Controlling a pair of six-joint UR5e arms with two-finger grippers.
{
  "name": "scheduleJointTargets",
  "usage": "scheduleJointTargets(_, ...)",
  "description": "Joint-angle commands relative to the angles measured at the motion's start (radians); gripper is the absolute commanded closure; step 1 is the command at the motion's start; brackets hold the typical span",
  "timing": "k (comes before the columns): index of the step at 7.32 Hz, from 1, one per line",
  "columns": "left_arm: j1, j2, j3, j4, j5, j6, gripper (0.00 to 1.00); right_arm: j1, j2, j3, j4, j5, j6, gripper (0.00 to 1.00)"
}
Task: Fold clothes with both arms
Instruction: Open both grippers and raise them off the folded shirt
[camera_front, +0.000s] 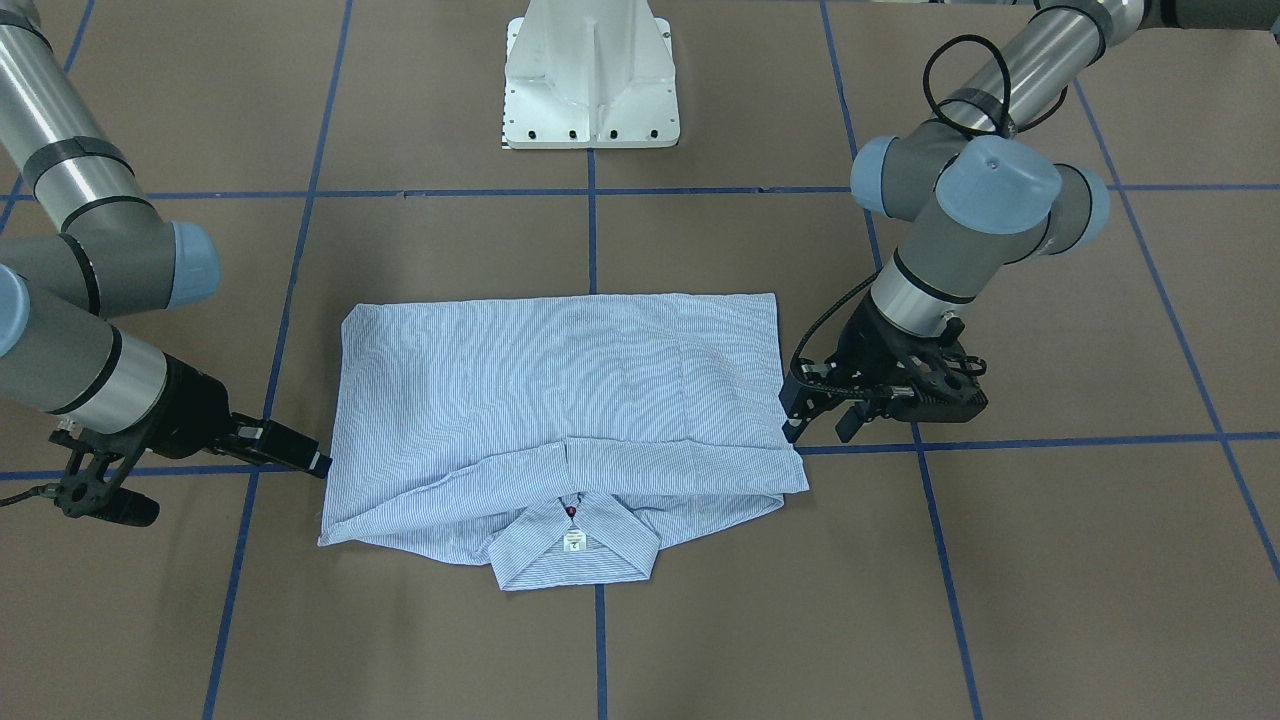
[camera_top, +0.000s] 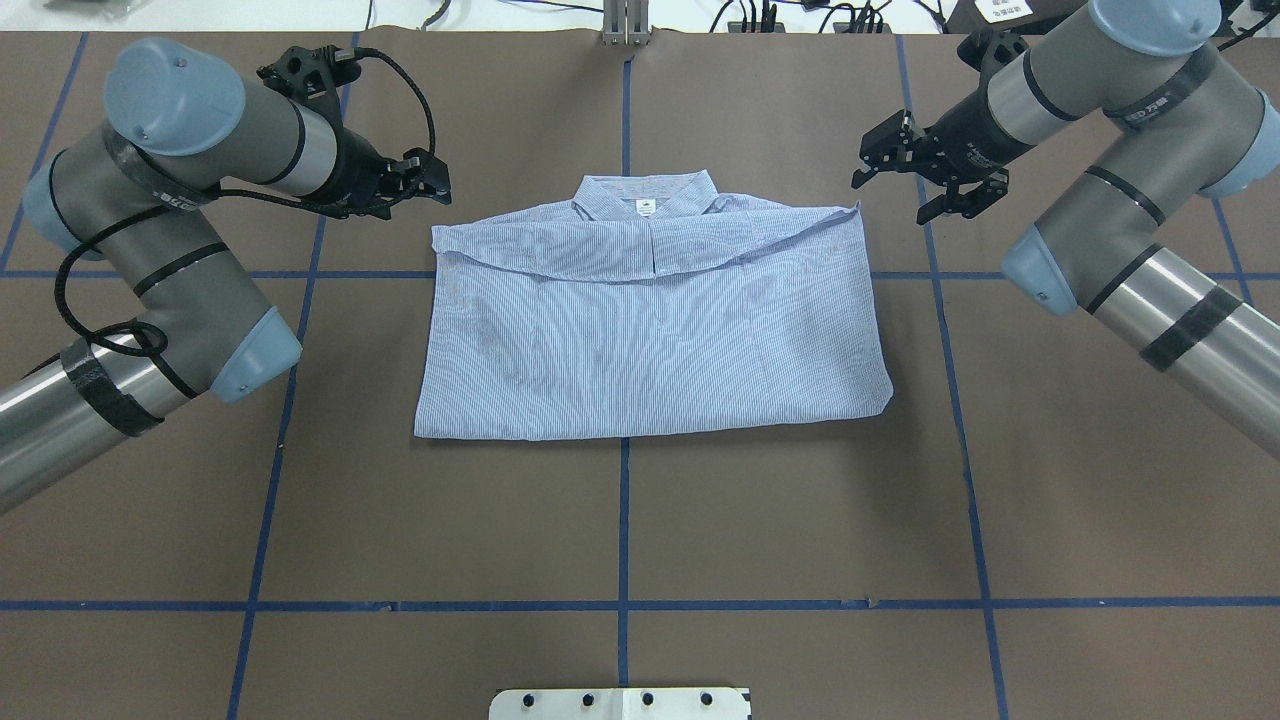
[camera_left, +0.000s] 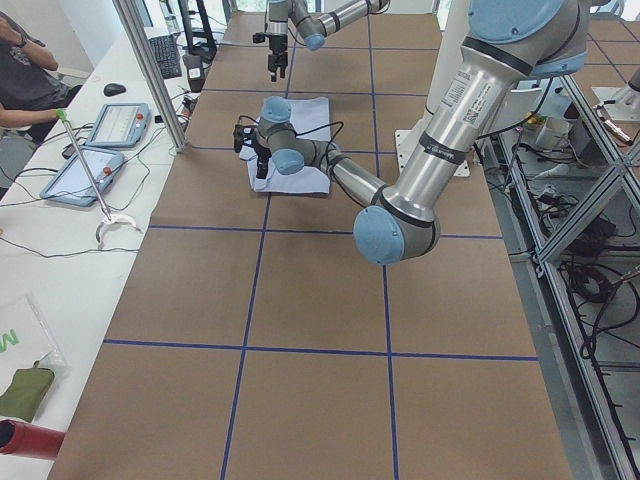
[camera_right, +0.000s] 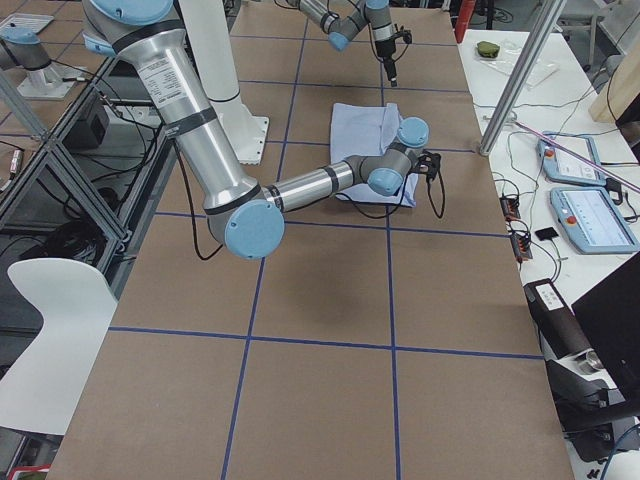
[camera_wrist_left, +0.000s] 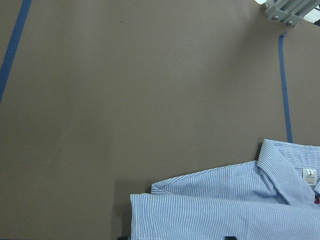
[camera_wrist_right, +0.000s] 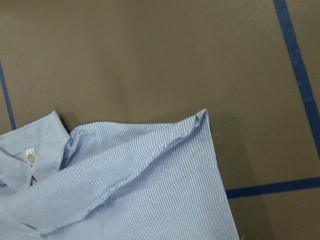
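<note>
lying flat at the centre of the overhead view, the striped shirt (camera_top: 650, 340) is folded into a tidy rectangle on the brown table (camera_top: 800, 520), no sleeves showing, collar (camera_top: 645, 195) at its top edge. left gripper (camera_top: 440, 187) hovers just beside its upper left corner, right gripper (camera_top: 890, 200) near the upper right, both jaws spread and empty. likely one last fold remains, or none

We find the shirt (camera_top: 650, 330) lying flat on the desk (camera_top: 800, 520), about midway between its left and right edges. Its collar (camera_top: 645, 200) lies toward the edge far from the robot; the pedestal base (camera_top: 620, 703) stands at the robot's edge. The left gripper (camera_top: 435, 186) sits just beside the shirt's far left corner, the right gripper (camera_top: 893, 196) just beside its far right corner.
</note>
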Motion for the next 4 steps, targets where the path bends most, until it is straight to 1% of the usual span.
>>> scheduleJointTargets(1,-0.001,0.004,-0.029,0.008,-0.002,-0.002,0.06,-0.084,-0.104,0.126,-0.002,-0.062,0.007,0.0)
scheduleJointTargets(2,-0.001,0.004,-0.04,0.018,0.0,-0.002,0.06,-0.122,-0.163,0.183,-0.002,-0.076,0.007,0.0)
scheduleJointTargets(3,-0.001,0.006,-0.051,0.027,0.0,-0.002,0.06,-0.156,-0.198,0.209,-0.002,-0.075,0.007,0.0)
scheduleJointTargets(4,-0.001,0.004,-0.065,0.051,0.0,-0.002,0.06,-0.177,-0.218,0.211,-0.004,-0.075,0.007,0.0)
